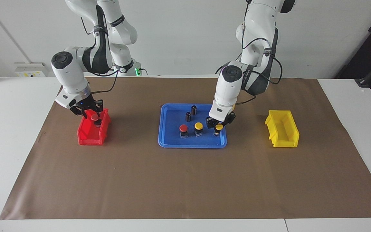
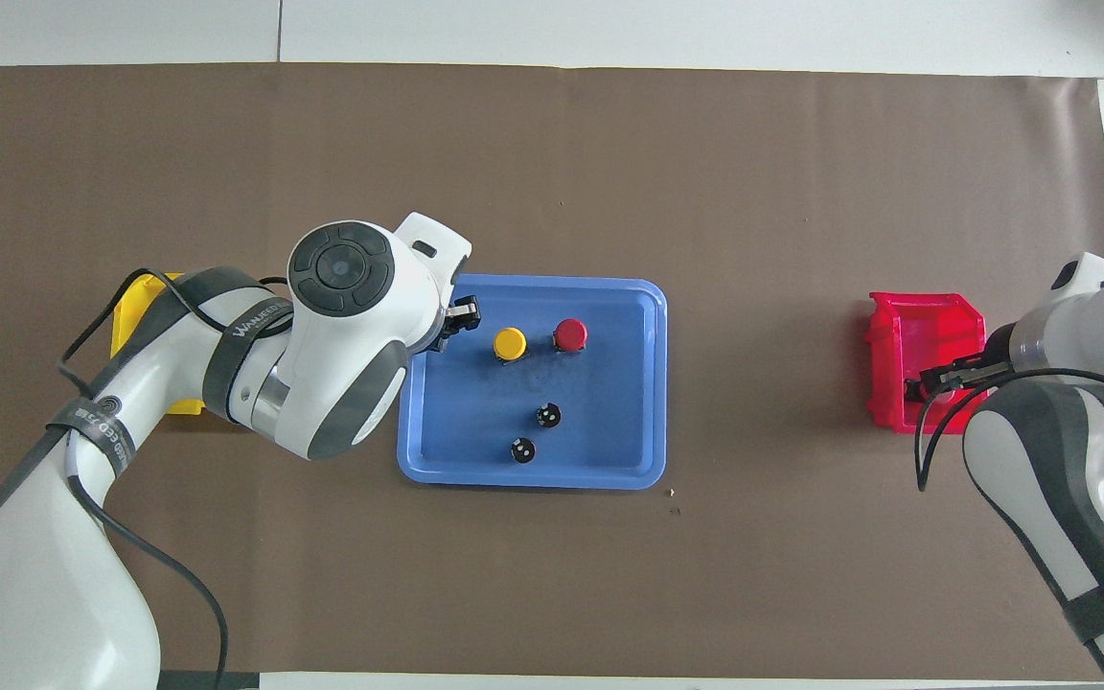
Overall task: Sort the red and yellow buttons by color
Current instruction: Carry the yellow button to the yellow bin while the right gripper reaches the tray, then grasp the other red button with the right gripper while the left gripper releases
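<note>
On the blue tray [image 1: 172, 142] stand a red button [image 1: 183, 128] and a yellow button [image 1: 198, 126] side by side. Another yellow button [image 1: 218, 128] stands at the tray's end toward the left arm, and my left gripper [image 1: 218, 124] is shut on it. In the overhead view that button is hidden under the left gripper [image 2: 453, 322]. My right gripper [image 1: 87, 111] hangs over the red bin [image 1: 90, 138]. A second red button [image 1: 94, 117] sits just under it, between the bin's walls; I cannot tell whether it is held.
Two dark capless cylinders [image 1: 194, 110] [image 1: 188, 116] stand on the tray nearer to the robots than the buttons. A yellow bin [image 1: 282, 135] stands on the brown mat toward the left arm's end of the table.
</note>
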You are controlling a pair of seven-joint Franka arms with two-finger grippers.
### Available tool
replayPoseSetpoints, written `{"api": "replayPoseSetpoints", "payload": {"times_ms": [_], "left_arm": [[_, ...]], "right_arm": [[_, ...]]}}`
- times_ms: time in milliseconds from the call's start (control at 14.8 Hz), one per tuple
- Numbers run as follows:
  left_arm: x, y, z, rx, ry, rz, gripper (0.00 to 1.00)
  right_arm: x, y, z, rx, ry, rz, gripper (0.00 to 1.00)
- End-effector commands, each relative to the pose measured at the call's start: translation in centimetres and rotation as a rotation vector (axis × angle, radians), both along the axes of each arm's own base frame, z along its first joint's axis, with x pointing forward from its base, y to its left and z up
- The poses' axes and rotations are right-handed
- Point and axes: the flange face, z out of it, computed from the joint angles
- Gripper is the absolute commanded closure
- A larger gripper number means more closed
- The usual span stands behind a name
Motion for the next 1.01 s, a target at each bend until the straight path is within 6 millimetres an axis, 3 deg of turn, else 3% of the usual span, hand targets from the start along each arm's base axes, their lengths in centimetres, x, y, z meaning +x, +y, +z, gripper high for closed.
{"api": "replayPoseSetpoints", "payload": {"times_ms": [0, 135, 203, 270, 405, 540, 675, 945], "left_arm": [[0.9, 2.9, 5.1, 0.044, 0.005, -0.042, 0.98], [2.4, 6.4, 6.5, 0.046, 0.012, -0.079, 0.98], [3.5, 9.2, 6.8, 0.047, 0.02, -0.097, 0.98], [4.5, 12.4, 7.1, 0.049, 0.035, -0.141, 0.98], [6.3, 18.4, 7.2, 0.045, 0.051, -0.205, 0.98], [7.4, 22.8, 7.0, 0.038, 0.046, -0.25, 0.98], [8.0, 26.9, 6.9, 0.035, 0.053, -0.304, 0.98], [6.6, 30.6, 4.5, 0.035, 0.026, -0.355, 0.98]], "right_arm": [[4.7, 4.2, 5.0, 0.009, 0.013, -0.052, 0.32], [6.7, 12.0, 6.9, 0.025, -0.039, -0.098, 0.21], [7.3, 16.0, 7.6, 0.067, -0.076, -0.176, 0.04], [7.9, 20.2, 8.2, 0.096, -0.098, -0.239, 0.01], [9.8, 30.4, 7.6, 0.12, -0.115, -0.28, 0.01], [9.7, 37.5, 3.9, 0.09, -0.11, -0.295, 0.02], [8.9, 41.5, 1.3, 0.095, -0.147, -0.299, 0.05], [8.1, 42.1, -1.3, 0.09, -0.147, -0.281, 0.14]]}}
